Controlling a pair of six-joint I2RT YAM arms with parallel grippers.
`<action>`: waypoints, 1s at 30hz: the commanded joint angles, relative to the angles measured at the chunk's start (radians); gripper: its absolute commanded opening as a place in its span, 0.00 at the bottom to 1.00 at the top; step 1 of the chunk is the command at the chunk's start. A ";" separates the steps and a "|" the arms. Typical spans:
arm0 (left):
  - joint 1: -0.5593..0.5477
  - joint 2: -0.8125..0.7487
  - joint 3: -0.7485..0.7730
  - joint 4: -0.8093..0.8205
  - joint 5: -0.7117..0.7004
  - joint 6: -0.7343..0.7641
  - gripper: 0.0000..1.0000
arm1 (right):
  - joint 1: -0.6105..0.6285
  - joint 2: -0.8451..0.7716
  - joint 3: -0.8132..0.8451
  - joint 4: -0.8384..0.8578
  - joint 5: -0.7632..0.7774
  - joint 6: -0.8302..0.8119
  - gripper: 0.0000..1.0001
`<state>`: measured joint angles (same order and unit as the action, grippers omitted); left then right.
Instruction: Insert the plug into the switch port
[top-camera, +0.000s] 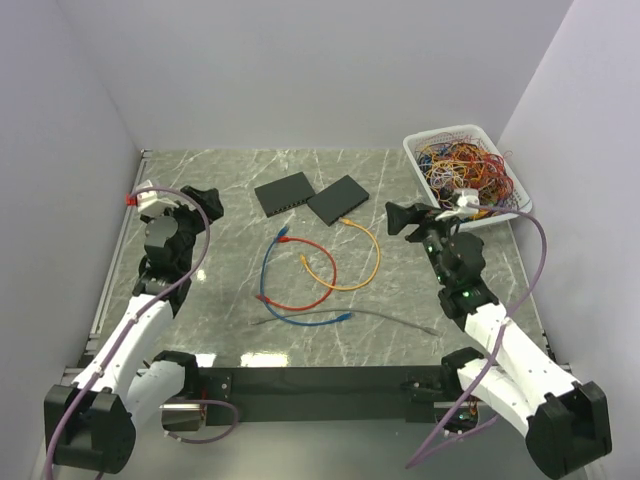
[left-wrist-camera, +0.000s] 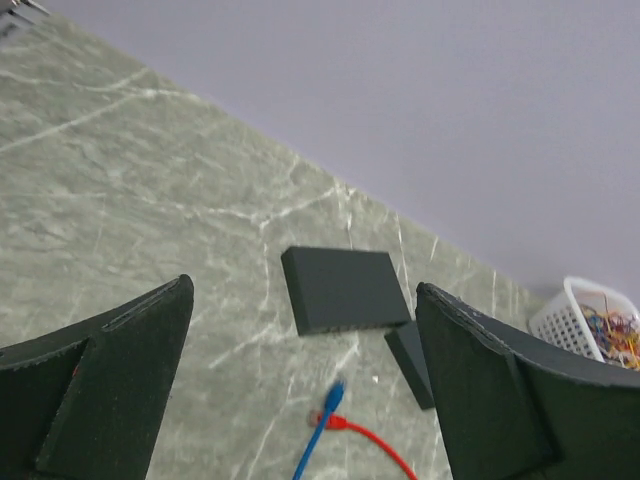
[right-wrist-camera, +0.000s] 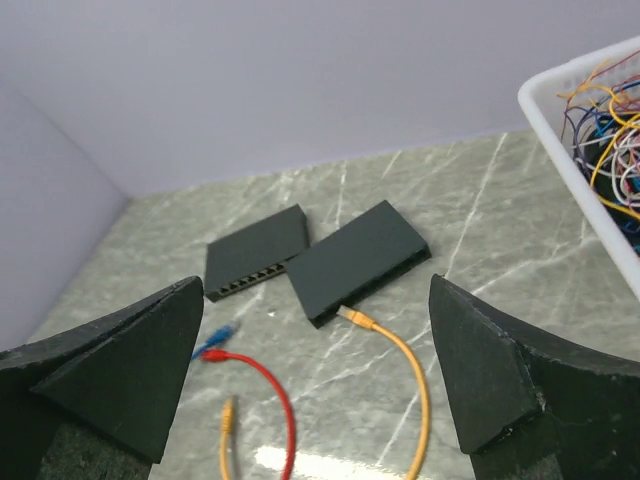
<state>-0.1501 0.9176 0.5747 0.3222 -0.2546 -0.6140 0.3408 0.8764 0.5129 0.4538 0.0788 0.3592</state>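
Observation:
Two dark switches lie side by side at the table's middle back: the left switch and the right switch. An orange cable has its plug lying just at the right switch's front edge. Blue and red cables and the rest of the orange one lie in loops nearer me; a grey cable lies in front. My left gripper is open and empty, left of the switches. My right gripper is open and empty, right of them.
A white basket full of tangled cables stands at the back right, also at the right edge of the right wrist view. White walls enclose the table on three sides.

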 joint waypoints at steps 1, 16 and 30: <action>-0.002 -0.039 0.063 -0.057 0.086 -0.024 0.99 | -0.011 -0.069 -0.054 0.099 0.006 0.105 1.00; -0.003 0.095 0.047 -0.094 0.245 -0.032 0.87 | 0.024 0.329 0.283 -0.127 -0.362 0.104 0.94; -0.039 0.413 0.097 -0.005 0.319 -0.023 0.78 | 0.109 1.069 1.034 -0.446 -0.333 0.078 0.88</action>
<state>-0.1787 1.2732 0.5926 0.2573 0.0166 -0.6437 0.4511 1.8320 1.4170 0.1024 -0.2565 0.4480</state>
